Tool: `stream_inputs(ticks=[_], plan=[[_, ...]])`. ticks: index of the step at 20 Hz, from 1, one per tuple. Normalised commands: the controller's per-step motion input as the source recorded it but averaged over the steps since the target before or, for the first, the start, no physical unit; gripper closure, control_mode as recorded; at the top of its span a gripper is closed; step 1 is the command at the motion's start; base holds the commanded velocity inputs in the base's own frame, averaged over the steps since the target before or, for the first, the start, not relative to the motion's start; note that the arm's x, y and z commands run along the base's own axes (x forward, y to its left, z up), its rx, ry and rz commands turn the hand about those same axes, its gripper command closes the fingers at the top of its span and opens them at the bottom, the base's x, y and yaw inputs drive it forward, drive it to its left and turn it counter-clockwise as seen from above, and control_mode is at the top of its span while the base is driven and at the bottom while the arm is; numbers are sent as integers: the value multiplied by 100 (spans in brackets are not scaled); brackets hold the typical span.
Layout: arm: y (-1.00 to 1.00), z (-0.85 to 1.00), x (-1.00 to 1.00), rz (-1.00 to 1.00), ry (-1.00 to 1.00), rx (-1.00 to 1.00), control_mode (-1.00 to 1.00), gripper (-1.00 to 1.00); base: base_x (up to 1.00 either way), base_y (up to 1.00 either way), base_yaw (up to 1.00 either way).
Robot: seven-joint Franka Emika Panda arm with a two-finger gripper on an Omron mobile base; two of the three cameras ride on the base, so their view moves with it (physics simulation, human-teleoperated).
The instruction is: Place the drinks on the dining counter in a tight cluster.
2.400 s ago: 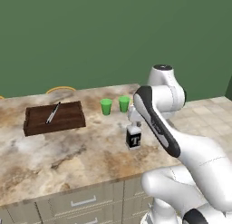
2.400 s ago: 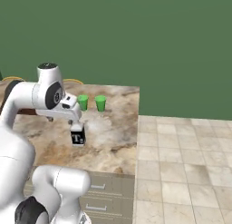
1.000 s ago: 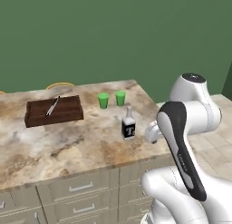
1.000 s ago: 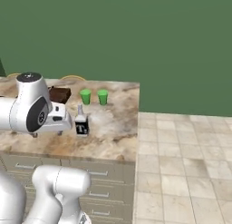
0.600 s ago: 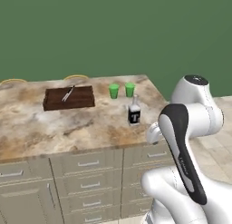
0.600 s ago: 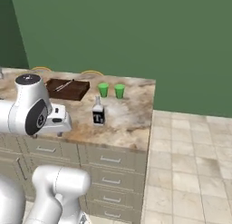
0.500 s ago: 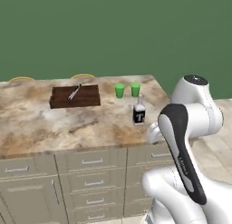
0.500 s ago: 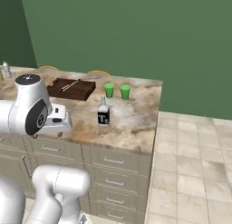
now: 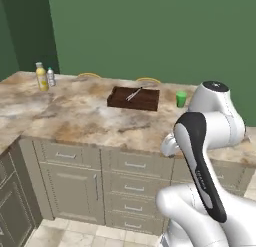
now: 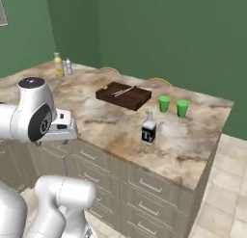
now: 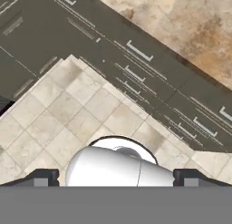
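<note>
The dining counter (image 9: 75,116) (image 10: 99,121) is a wide marbled slab. On its right part stands the dark squat bottle with a white "T" label (image 10: 149,129). The yellow bottle (image 9: 40,77) (image 10: 58,66) and the tiny clear water bottle (image 9: 50,77) (image 10: 68,66) stand side by side at the far left corner. My gripper (image 11: 116,180) hangs in front of the counter, off its edge, pointing down at the floor. Its fingertips (image 11: 41,178) stand wide apart, open, with nothing between them. A corner of the counter (image 11: 195,19) lies at the top of the hand view.
A dark wooden tray (image 9: 134,98) (image 10: 123,95) with a utensil on it lies mid-counter. Two green cups (image 10: 164,103) (image 10: 182,108) stand right of it. Grey drawer fronts (image 9: 125,166) (image 11: 136,60) run under the counter, above a tiled floor (image 11: 68,109).
The base has driven, so both base views now take in more of the counter's left part, bringing the yellow and water bottles into view. The gripper stays open.
</note>
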Motion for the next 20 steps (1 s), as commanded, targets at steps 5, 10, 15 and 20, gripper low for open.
stream_inputs(ticks=[5, 10, 15, 20], plan=[[0, 0, 0, 0, 0, 0, 100, -100, -7, 0, 64], [0, 0, 0, 0, 0, 0, 100, -100, 0, 0, 65], [0, 0, 0, 0, 0, 0, 100, -100, 0, 0, 47], [0, 0, 0, 0, 0, 0, 100, -100, 14, 0, 31]])
